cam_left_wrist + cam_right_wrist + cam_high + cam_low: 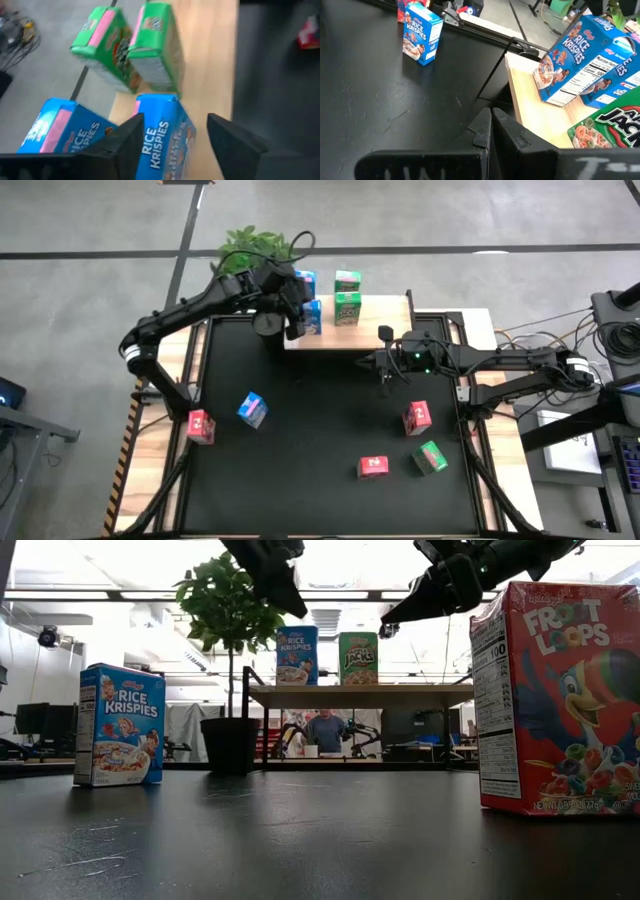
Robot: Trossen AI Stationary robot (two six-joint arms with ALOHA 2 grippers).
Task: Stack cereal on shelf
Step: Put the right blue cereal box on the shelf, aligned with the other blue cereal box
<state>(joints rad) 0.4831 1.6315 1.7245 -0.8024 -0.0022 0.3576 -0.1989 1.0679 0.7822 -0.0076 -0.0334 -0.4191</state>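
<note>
Left gripper [296, 308] of mine hovered over the near-left end of the shelf [385, 320], fingers [227, 142] spread apart with a blue Rice Krispies box [162, 135] directly under the gap between them; whether the pads touched its sides I could not tell. On the overhead clock, that put me at about eleven o'clock from the mat's centre.

A second blue box [303, 282] stood on the shelf just behind the one beneath me. At three o'clock from those two stood a pair of green boxes [347, 297], one behind the other, their tops tilted as my wrist camera saw them. The shelf itself sat at twelve o'clock, along the far edge of the black mat [320, 420].

Down on the mat lay the rest. A third blue box [252, 409] rested at about nine o'clock, with a red box [200, 426] just beyond it near the left border. At three o'clock stood another red box [417, 417]; nearer the front edge were a third red one [373, 467] and a green box [431, 457], close together but not touching.

My right gripper [385, 366] waited at one o'clock, above the mat just in front of the shelf, its fingers [482, 127] pressed together on nothing.

A potted plant [256, 247] stood beyond the shelf's left end. Far across the room, a person [325, 730] was visible under the shelf.
</note>
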